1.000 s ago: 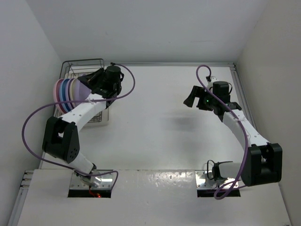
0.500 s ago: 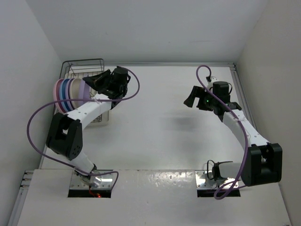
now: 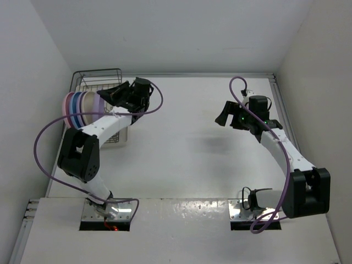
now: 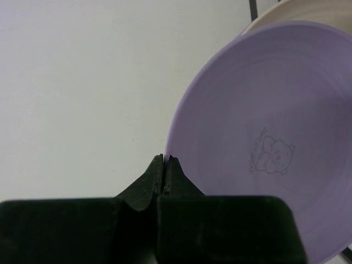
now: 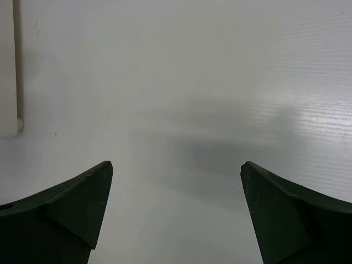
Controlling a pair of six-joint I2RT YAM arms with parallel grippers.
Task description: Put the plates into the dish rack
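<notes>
The plates (image 3: 80, 105) stand on edge in a row in the dish rack (image 3: 98, 73) at the far left: pink outermost, then blue, with a lilac plate (image 3: 99, 103) nearest my left gripper. In the left wrist view that lilac plate (image 4: 275, 126) shows its underside with a small bear mark, and a cream plate (image 4: 308, 8) peeks out behind it. My left gripper (image 3: 108, 94) is shut on the lilac plate's left rim. My right gripper (image 3: 223, 118) is open and empty above bare table (image 5: 176, 181).
The rack sits in the table's far left corner against the left wall. A pale tray base (image 3: 118, 137) shows under the left arm. The rack's white tray edge shows at the left in the right wrist view.
My left gripper has moved slightly to the right, and its fingers still hold the lilac plate. The right arm has not moved.
</notes>
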